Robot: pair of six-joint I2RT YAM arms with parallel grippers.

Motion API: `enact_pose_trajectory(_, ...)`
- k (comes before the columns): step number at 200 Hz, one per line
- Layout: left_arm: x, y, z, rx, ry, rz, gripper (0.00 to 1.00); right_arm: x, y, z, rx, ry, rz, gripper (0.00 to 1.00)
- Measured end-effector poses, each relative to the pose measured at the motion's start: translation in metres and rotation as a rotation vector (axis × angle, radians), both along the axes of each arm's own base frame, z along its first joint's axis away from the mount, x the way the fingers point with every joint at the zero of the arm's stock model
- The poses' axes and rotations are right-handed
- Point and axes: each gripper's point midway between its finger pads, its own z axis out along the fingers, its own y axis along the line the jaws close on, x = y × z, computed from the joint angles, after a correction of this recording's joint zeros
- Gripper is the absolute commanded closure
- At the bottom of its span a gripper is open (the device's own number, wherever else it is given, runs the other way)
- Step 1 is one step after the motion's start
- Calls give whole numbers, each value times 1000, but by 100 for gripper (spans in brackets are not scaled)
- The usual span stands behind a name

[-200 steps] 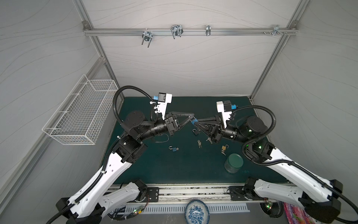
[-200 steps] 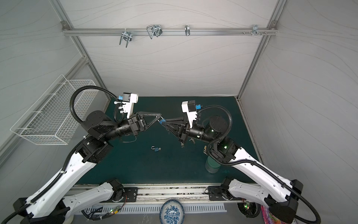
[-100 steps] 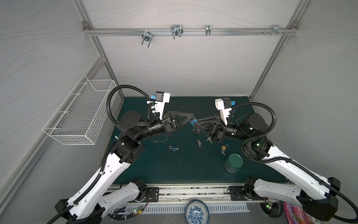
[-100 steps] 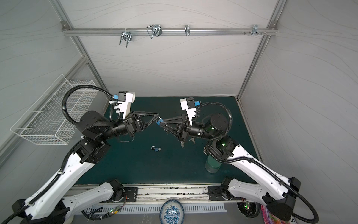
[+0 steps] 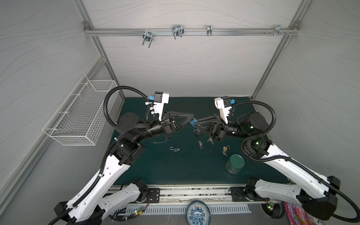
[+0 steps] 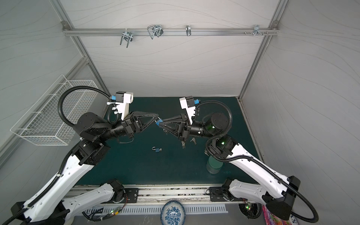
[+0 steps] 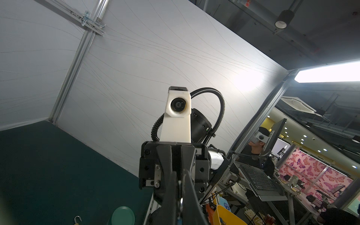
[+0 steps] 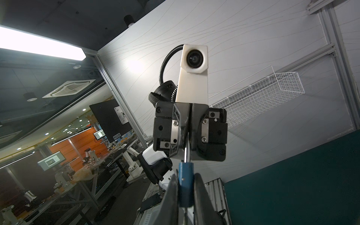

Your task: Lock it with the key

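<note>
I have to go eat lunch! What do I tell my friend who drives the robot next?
Left gripper: shut on the key, up in the air.
Right gripper: shut on the blue padlock, fingers on both its sides.
The key's blade meets the padlock's body between the two grippers.
Done: both picked up and lined up.
Left: push the key home and turn it; how far in it sits cannot be seen.
Loose keys and three spare padlocks lie on the mat.

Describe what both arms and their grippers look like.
The left arm and right arm have white shells, black joints and looping black corrugated cables. The left gripper and right gripper are black, triangular and open-framed, with white camera mounts. Green lights glow on the right arm.
</note>
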Motion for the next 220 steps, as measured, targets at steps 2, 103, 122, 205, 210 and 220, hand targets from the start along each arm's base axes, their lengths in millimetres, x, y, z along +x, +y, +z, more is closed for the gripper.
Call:
enact_pose_trajectory(2,0,0,0,0,0,-1,100,0,0,0,1,0,-1,100)
enact_pose_trajectory(103,2,-1,0,-33,-23,21,100,6,1,6,-35,-39,-16,100)
enact_pose_trajectory(122,2,-2,0,-35,-25,23,100,6,1,6,-41,-47,-20,100)
enact_pose_trajectory(205,2,-15,-5,-12,-74,26,100,11,-10,7,-61,-12,-79,100)
enact_pose_trajectory(210,2,-16,-4,-12,-76,27,100,11,-11,8,-62,-12,-81,100)
enact_pose_trajectory(220,2,-18,-4,-13,-82,29,100,11,-12,9,-61,-12,-84,100)
